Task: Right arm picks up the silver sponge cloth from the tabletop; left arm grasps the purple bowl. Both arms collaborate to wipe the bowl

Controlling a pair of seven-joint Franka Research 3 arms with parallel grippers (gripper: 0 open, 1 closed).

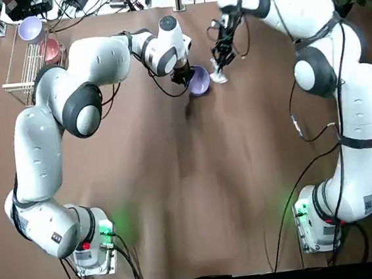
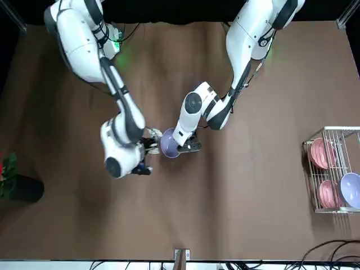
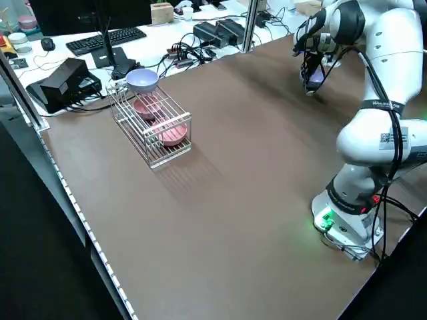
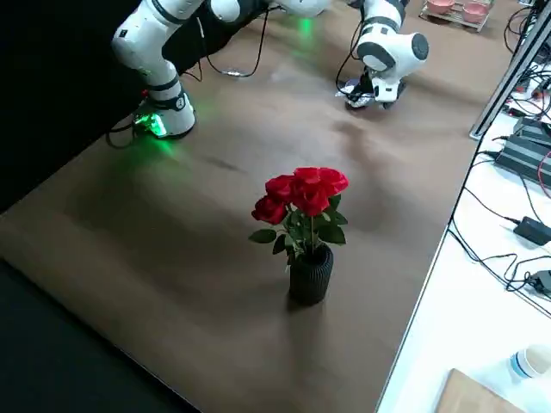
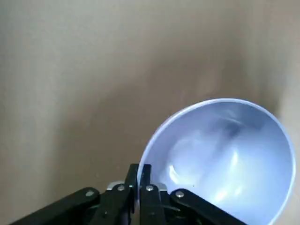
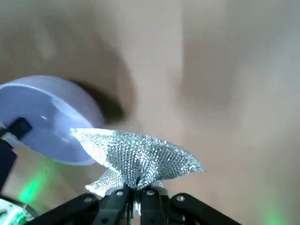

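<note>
Right wrist view: the cloth [image 6: 140, 157] is pinched in the right gripper [image 6: 135, 194], its crumpled ends flaring out on both sides of the fingertips. Near it, the bowl [image 6: 56, 117] hangs tilted above the table [image 6: 187, 70]. The left gripper [image 5: 138, 176] is clamped on the bowl's rim, one finger inside and one outside. Both grippers meet over the table's far part, between the rack [image 1: 32, 65] at the far left and the roses [image 4: 301, 194] on the right. The rack holds pink bowls [image 2: 322, 153] and a second lilac bowl [image 2: 350, 189].
</note>
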